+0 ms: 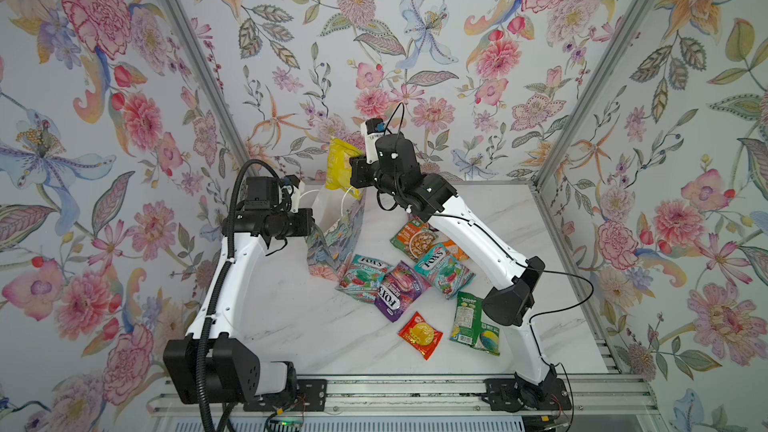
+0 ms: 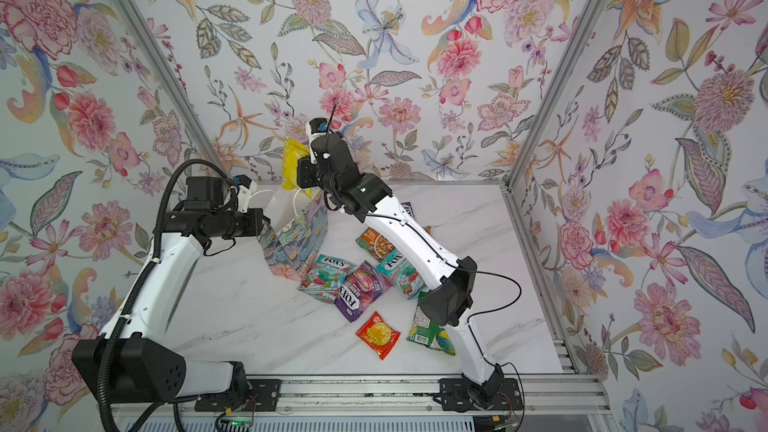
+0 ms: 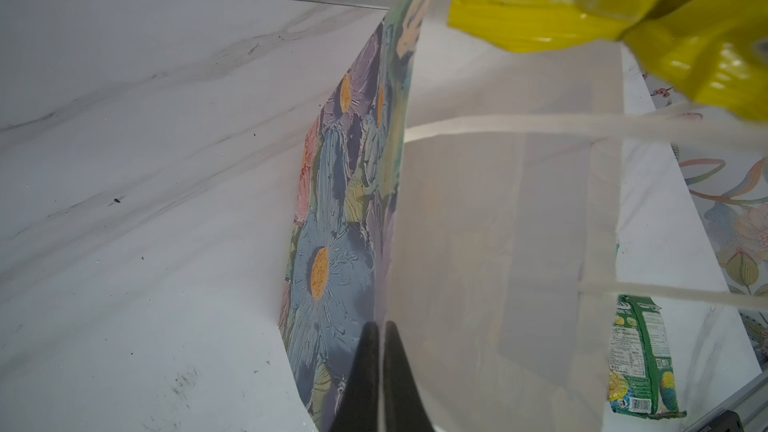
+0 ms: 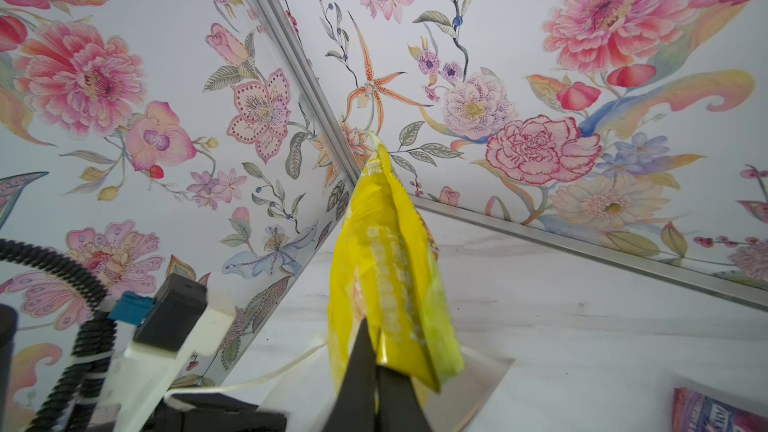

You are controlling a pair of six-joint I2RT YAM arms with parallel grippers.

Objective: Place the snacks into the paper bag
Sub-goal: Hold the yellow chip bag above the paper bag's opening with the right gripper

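Looked down on a white, grey-veined table (image 1: 299, 317), walled at the back and on both sides by flowered wallpaper (image 1: 415, 35), with an aluminium rail (image 1: 395, 392) along the near edge carrying both arm bases.

Found the paper bag (image 1: 336, 234) standing open toward the back left of the table, blue-green flowered outside and white inside both showing. Saw the left fingers (image 3: 365, 371) pressed together on the bag's side wall at the rim, one on the printed face and one on the white face.

Saw the right fingers (image 4: 361, 367) clamped shut on one edge of a yellow packet (image 1: 338, 164), held on edge above the bag's mouth, lowest corner down beside a white cord handle (image 1: 345, 205). Could not judge that corner as inside or just above the rim.

Counted the other snacks lying loose on the table to the right of the bag, well apart from both sets of fingers:
- a teal packet (image 1: 361, 278) near the bag's foot, overlapped by a purple packet (image 1: 399, 290)
- a second teal packet (image 1: 442, 270) lying over an orange-and-green packet (image 1: 413, 236), under the right forearm
- a red packet (image 1: 420, 334) and a green packet (image 1: 473, 317) nearer the front, just beside each other
- another purple packet (image 2: 409, 207), glimpsed behind the right arm in a top view, mostly hidden
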